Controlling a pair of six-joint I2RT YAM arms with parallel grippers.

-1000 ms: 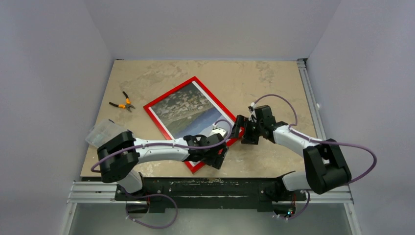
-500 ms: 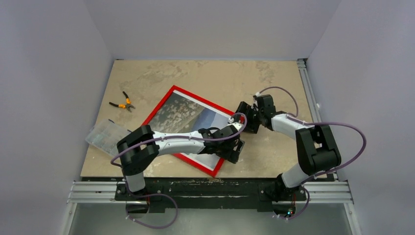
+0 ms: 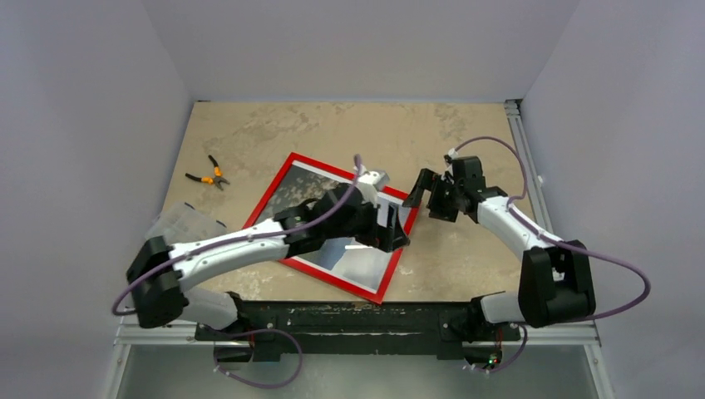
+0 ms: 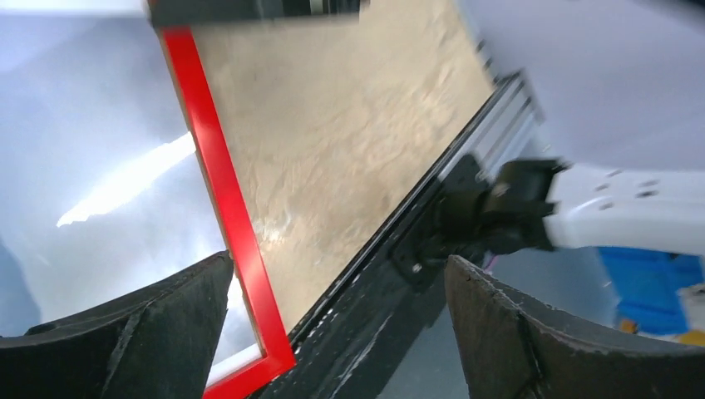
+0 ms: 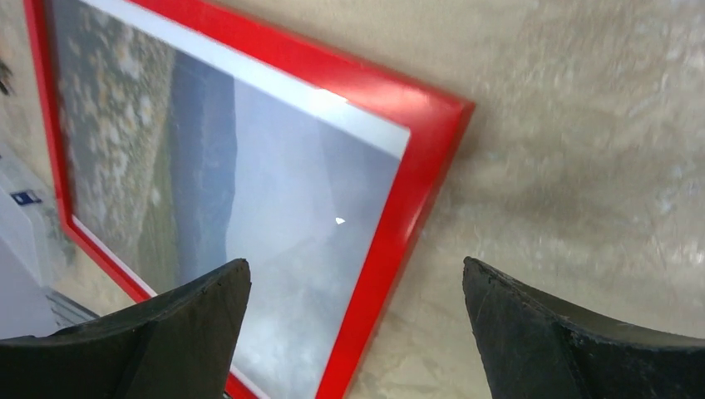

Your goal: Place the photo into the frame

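Observation:
The red frame (image 3: 270,193) lies face up on the table, turned at an angle. The landscape photo (image 3: 309,186) shows behind its pane. My left arm reaches across the frame. The left gripper (image 3: 391,229) hangs open over the frame's right side, with nothing between its fingers. In the left wrist view the frame's red edge (image 4: 218,189) and near corner pass by the left finger (image 4: 158,332). My right gripper (image 3: 431,198) stands open just right of the frame's far right corner. In the right wrist view that corner of the frame (image 5: 420,158) and the photo (image 5: 199,191) lie below the empty jaws.
Orange-handled pliers (image 3: 209,174) lie at the left of the table. A clear plastic sheet (image 3: 177,224) sits at the near left edge. An aluminium rail (image 3: 525,158) runs along the right side. The black base rail (image 3: 374,318) borders the near edge.
The frame has turned and slid toward the near edge. My left arm swung up and right across it, and its jaws widened. The right gripper moved toward the far edge and slightly right.

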